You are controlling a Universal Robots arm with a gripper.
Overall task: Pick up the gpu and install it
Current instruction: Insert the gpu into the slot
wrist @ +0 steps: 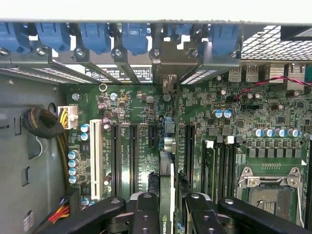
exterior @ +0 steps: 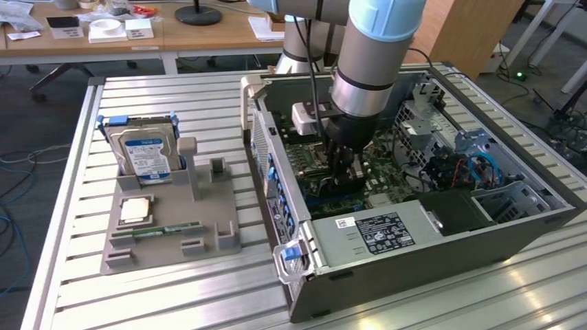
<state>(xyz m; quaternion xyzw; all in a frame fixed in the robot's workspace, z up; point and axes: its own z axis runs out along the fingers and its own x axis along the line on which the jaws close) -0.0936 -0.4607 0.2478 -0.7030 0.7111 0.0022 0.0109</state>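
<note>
My gripper (exterior: pixel 344 173) reaches down into the open computer case (exterior: pixel 431 258), just above the green motherboard (exterior: pixel 321 155). In the wrist view the gpu (wrist: pixel 166 187) shows edge-on as a narrow strip between my two black fingers (wrist: pixel 146 207). The gripper (wrist: pixel 170 207) is shut on it. The card stands upright over the motherboard (wrist: pixel 141 105), in line with the gap between the long black expansion slots (wrist: pixel 131 156) and pointing toward the rear bracket openings. I cannot tell whether its lower edge sits in a slot.
Blue slot latches (wrist: pixel 92 36) line the case's rear wall. An open CPU socket (wrist: pixel 270 187) lies beside the slots. Outside the case, a grey fixture (exterior: pixel 216 206) holds a hard drive (exterior: pixel 145 155), a square chip (exterior: pixel 135 210) and a green memory stick (exterior: pixel 167 229). The power supply (exterior: pixel 385 230) fills the case's near end.
</note>
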